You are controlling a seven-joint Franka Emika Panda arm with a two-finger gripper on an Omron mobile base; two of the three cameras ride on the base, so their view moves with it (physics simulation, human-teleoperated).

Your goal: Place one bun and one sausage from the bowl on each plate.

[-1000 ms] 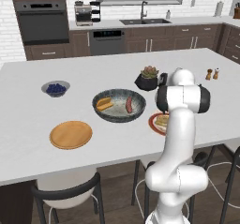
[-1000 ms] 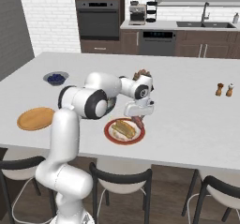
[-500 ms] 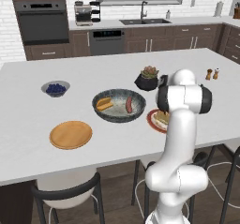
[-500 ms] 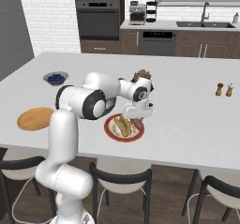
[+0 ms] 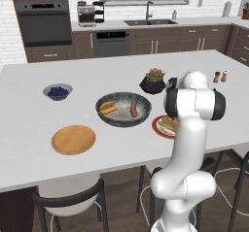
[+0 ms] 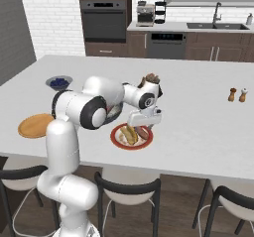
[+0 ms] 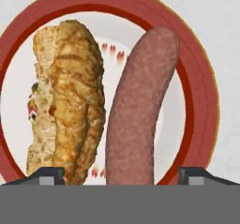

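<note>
My gripper (image 6: 144, 125) hangs just over the red-rimmed white plate (image 6: 118, 141), open. In the hand view its fingertips (image 7: 48, 175) stand wide apart on either side of a sausage (image 7: 140, 106), which lies free on the plate's rim (image 7: 199, 78) and centre beside a toasted bun (image 7: 70, 101). The wide dark grey bowl (image 5: 123, 121) sits left of that plate and holds another bun (image 5: 108, 107) and another sausage (image 5: 133, 108). The wooden plate (image 5: 73, 139) lies bare near the front left. My arm hides part of the red-rimmed plate (image 5: 160, 127) in the left base view.
A small bowl of blueberries (image 5: 58, 91) stands at the far left. A potted plant (image 5: 154, 80) is just behind the big bowl. Salt and pepper shakers (image 5: 220, 76) stand far right. Stools line the counter's near edge.
The gripper has sunk a little to the red-rimmed plate and its fingers have spread apart, letting go of the sausage, which now lies beside the bun.
</note>
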